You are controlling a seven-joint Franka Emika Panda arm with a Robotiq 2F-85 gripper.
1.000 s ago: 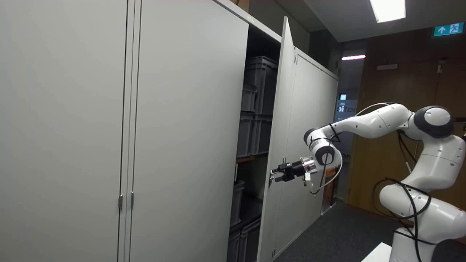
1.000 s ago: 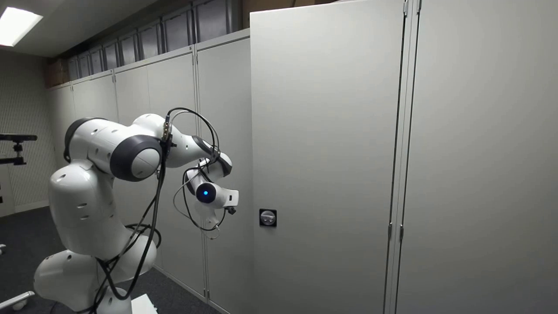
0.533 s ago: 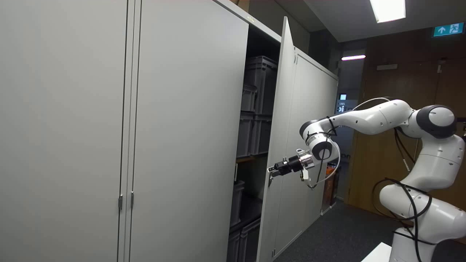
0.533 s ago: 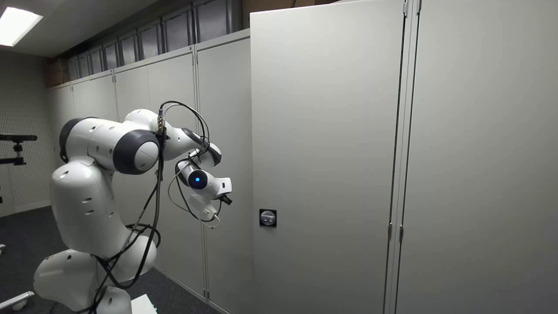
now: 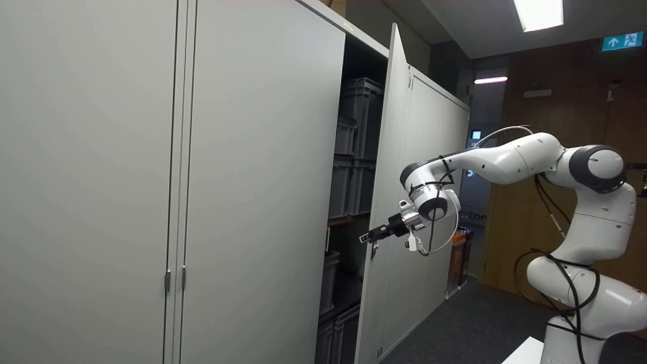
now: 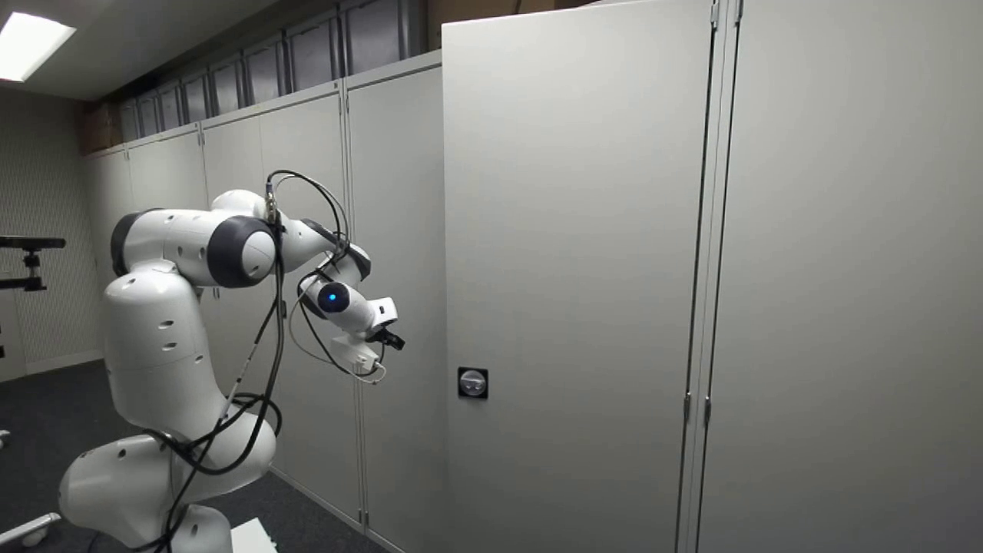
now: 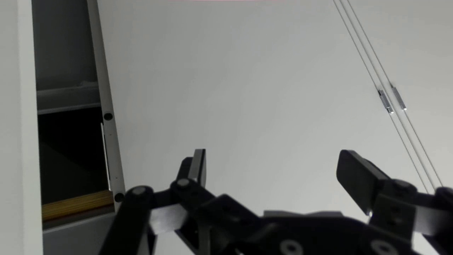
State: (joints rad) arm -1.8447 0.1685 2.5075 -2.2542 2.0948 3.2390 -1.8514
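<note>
The arm [image 5: 515,159] is riding higher than earlier. We are noting its gripper [image 7: 273,161] standing wide near the open door [image 6: 576,230].

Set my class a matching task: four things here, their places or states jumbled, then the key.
Column 1
1. Black two-fingered gripper
2. Tall flat light-grey door bearing a round silver disc
3. Grey boxy plastic crates
4. Green-and-white rectangular exit sign

Column 2
A. In an exterior view's top right corner
B. Stacked, partly hidden behind the door
C. Jaws apart, holding nothing
D. Swung partly open

Pairs: 1-C; 2-D; 3-B; 4-A
</note>
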